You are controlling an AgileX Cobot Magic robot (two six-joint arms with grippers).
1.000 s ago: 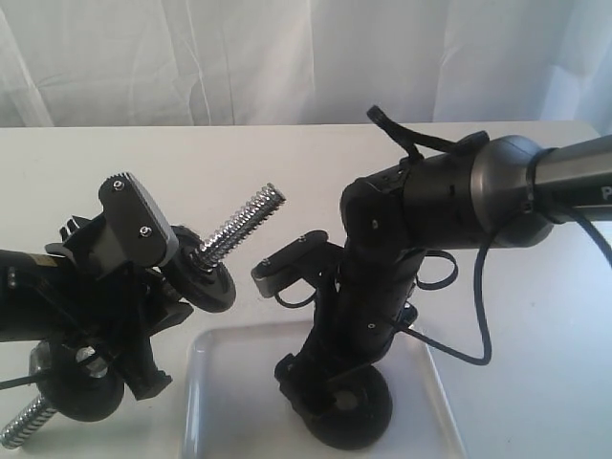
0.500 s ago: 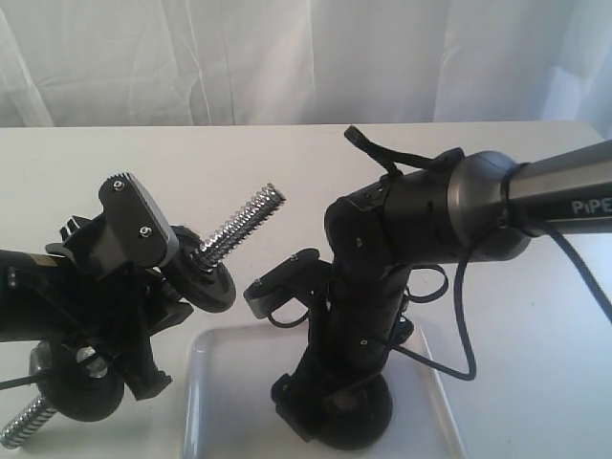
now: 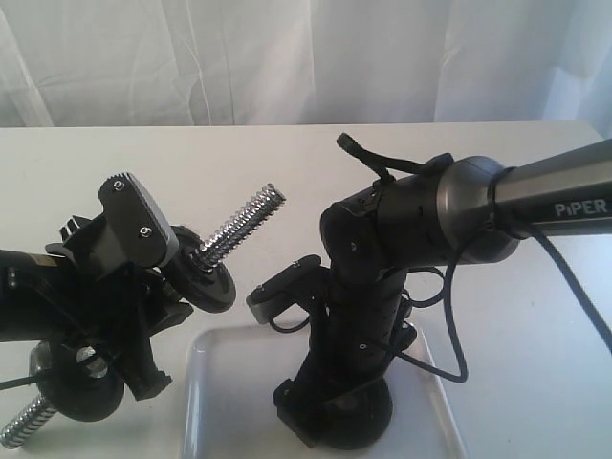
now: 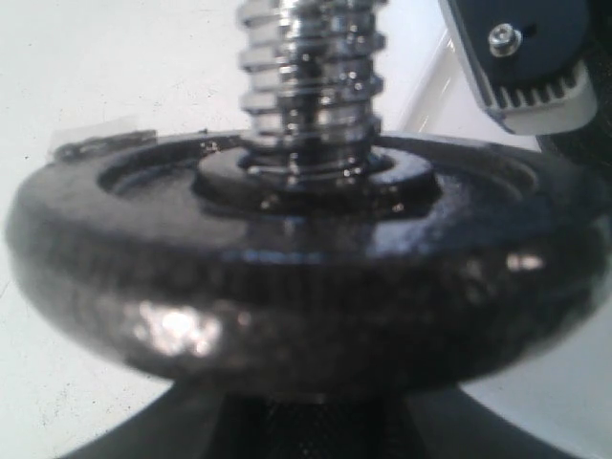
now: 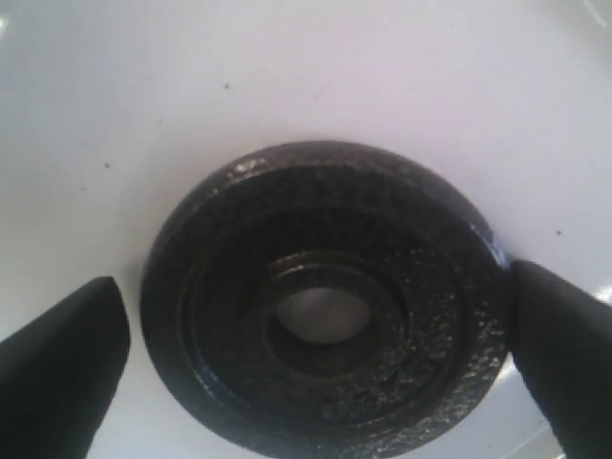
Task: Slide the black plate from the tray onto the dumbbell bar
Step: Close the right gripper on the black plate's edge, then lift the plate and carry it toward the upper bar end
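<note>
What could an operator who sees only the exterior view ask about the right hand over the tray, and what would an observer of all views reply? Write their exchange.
Operator: Is the right hand gripping the black plate?
Observer: No. It is open, with a finger on each side of the plate.
Operator: Is the plate's hole clear?
Observer: Yes. The white tray shows through it.

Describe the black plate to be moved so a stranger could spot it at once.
Find the whitish tray low in the exterior view. One black plate lies flat in it. Unlike the other discs, it isn't on the dumbbell bar.
</note>
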